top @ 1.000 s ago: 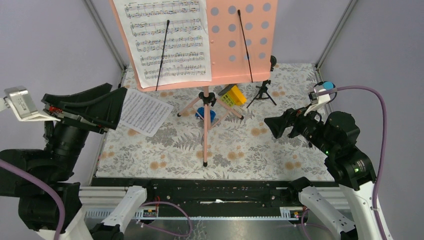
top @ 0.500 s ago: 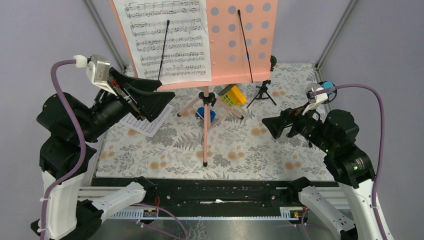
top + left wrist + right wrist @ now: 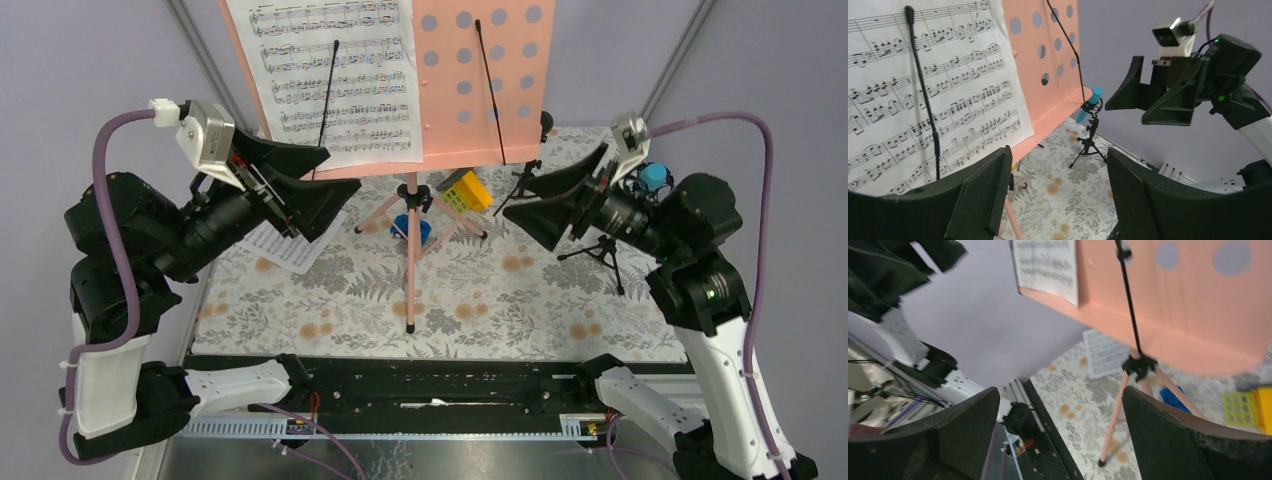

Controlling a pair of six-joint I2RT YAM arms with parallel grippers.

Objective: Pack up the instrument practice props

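Stand [image 3: 445, 130] — pink perforated panel, thin tripod legs; paper sheet [image 3: 370, 90] w/ notes.

Smooth, matt pink music stand [image 3: 443, 110], seemingly plastic, carries white matt paper sheet music [image 3: 335, 80] under thin black wire arms [image 3: 490, 90]. The surface [image 3: 480, 290] wears a floral printed cloth. Matt black fingers [image 3: 1133, 200] of the left tool [image 3: 1058, 200] show a fine grid texture; those of the right tool [image 3: 1063, 440] look grainy. The blue mic [image 3: 1088, 105] and yellow block [image 3: 478, 190] appear to be smooth plastic.
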